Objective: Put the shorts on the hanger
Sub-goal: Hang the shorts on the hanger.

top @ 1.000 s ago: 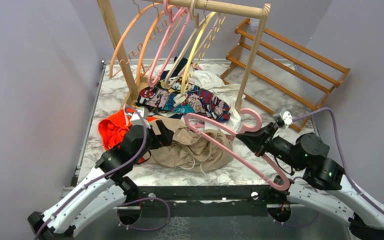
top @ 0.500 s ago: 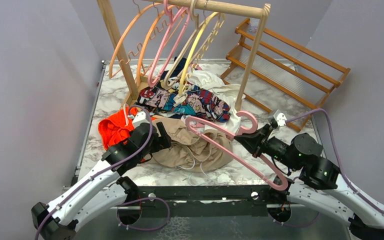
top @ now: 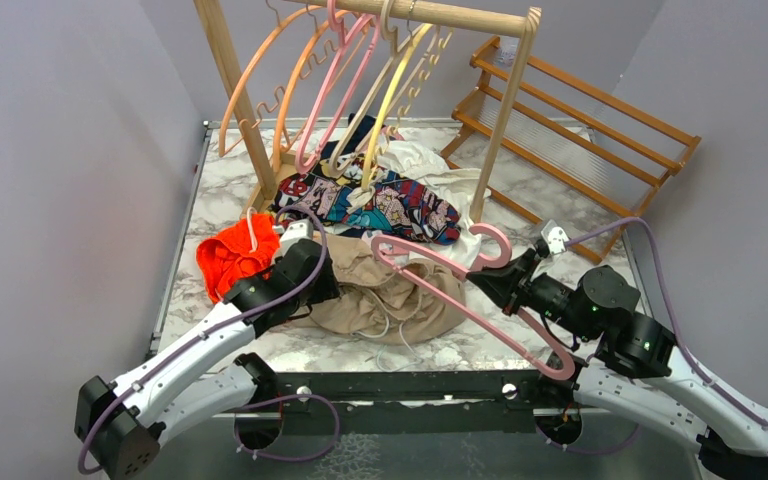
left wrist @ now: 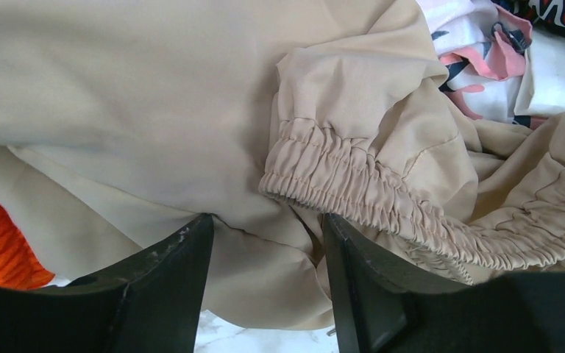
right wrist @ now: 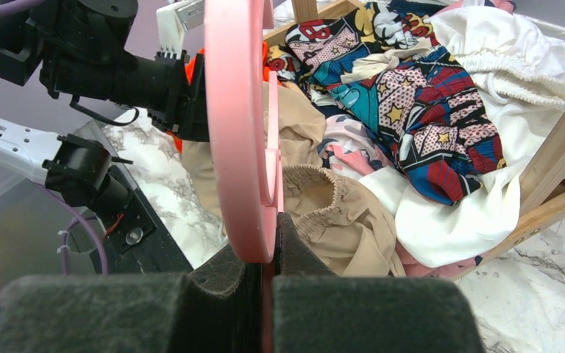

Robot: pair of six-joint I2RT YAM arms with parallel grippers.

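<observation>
While its two dark fingers (left wrist: 191, 254) are standing roughly halfway apart, the left gripper (left wrist: 266, 224) is pressing onto the shorts (left wrist: 154, 95), with a flat fold of beige cloth lying in the gap between the jaws; whether it is being pinched cannot be told. Just beyond the fingertips the gathered waistband (left wrist: 353, 184) is curling over, a detail the left wrist view is giving, along with a sliver of the orange garment (left wrist: 0, 246) at lower left. The right gripper (right wrist: 265, 254) is clamping tight on the hanger (right wrist: 239, 132), which its own camera is showing edge-on above the shorts. Only the top view is showing the hanger whole: its hook is sitting by the right gripper, one arm is reaching across the crumpled shorts and the other is slanting toward the near edge of the table (top: 210, 190). Behind the shorts the comic-print cloth (right wrist: 404, 110) is lying beside a white garment (right wrist: 485, 198) at the foot of the wooden rack (top: 505, 110); its lettering is too broken to read.
</observation>
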